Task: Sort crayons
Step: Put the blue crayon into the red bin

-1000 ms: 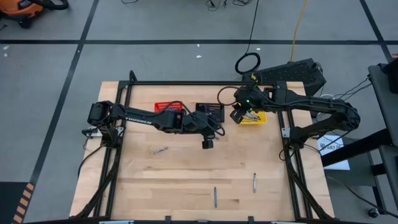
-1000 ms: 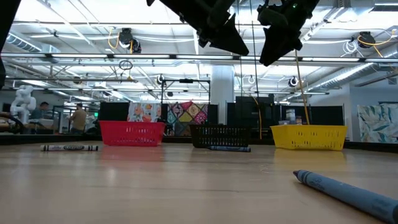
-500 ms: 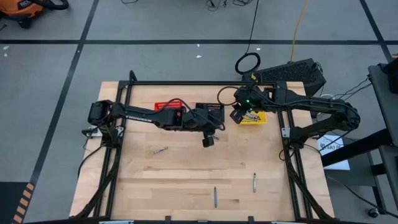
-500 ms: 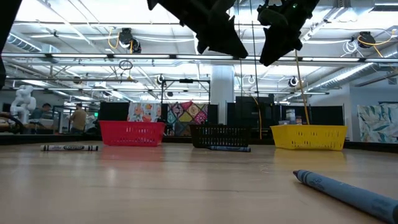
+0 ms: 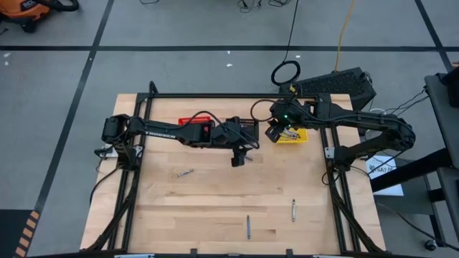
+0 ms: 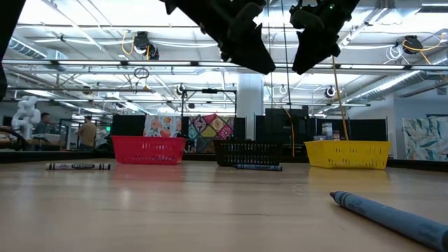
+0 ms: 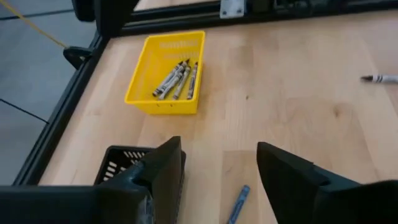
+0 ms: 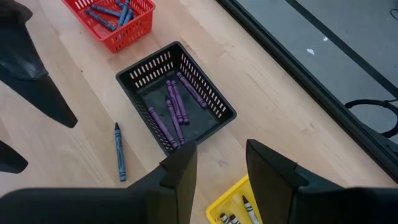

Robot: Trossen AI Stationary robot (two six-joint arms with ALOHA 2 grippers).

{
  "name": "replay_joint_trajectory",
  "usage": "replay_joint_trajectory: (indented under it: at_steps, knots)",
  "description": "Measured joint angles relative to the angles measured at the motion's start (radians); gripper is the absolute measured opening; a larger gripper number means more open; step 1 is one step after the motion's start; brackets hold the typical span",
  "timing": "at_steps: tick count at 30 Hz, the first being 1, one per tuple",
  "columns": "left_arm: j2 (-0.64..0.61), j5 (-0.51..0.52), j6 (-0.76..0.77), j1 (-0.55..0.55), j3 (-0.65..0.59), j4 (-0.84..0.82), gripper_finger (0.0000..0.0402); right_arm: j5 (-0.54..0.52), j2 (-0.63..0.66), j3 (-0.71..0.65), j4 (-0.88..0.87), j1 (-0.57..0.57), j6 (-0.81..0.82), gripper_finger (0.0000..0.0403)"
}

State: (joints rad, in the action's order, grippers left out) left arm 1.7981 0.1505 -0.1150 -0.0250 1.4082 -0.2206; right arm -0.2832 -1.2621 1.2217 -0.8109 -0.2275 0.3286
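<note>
Crayons are lying in two states on my feeds: sorted into the perforated plastic baskets, and loose on the pale wooden table (image 5: 215,208). I am seeing blue sticks in the red basket (image 8: 115,18), purple sticks in the black basket (image 8: 177,96) and grey paper-wrapped sticks in the yellow basket (image 7: 166,74). One blue crayon (image 8: 118,160) is resting flat on the wood just beside the black basket. A grey crayon (image 5: 184,173) is lying toward the left of the table, and one more grey crayon and a blue one are lying near the front edge.

I am holding the left gripper (image 5: 238,158) above the table just in front of the black basket; its dark fingers (image 7: 165,168) are standing spread, gripping nothing. The right gripper (image 5: 274,133) is hanging at the edge of the yellow basket, fingers (image 8: 267,165) likewise parted and empty.
</note>
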Motion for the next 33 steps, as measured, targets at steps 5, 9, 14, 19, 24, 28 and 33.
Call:
replay_joint_trajectory:
  at_steps: [5, 9, 14, 19, 24, 28, 33]
  knots:
    - [0.0, 0.015, -0.003, -0.001, 0.0, -0.013, 0.0217, 0.0, 0.0, 0.0, 0.0, 0.0, 0.0, 0.0125]
    - [0.0, 0.019, -0.003, -0.001, 0.0, -0.013, 0.0217, 0.096, 0.0, 0.0, 0.003, -0.019, -0.003, 0.0125]
    - [0.0, 0.019, 0.002, -0.001, 0.0, -0.014, 0.0217, 0.304, -0.001, -0.001, 0.045, -0.083, 0.0, 0.0125]
    - [0.0, 0.021, 0.0, -0.001, 0.0, -0.054, 0.0217, 0.314, -0.001, -0.001, 0.055, -0.085, 0.0, 0.0125]
    - [0.0, 0.046, -0.006, -0.006, 0.0, -0.124, 0.0217, 0.313, -0.001, -0.001, 0.055, -0.084, 0.0, 0.0125]
    - [0.0, 0.04, -0.05, -0.011, 0.0, -0.192, 0.0217, 0.306, -0.005, -0.001, 0.112, -0.086, -0.01, 0.0125]
    - [0.042, -0.098, -0.083, -0.027, -0.002, -0.251, 0.0217, 0.311, -0.009, -0.001, 0.188, -0.084, -0.002, 0.0125]
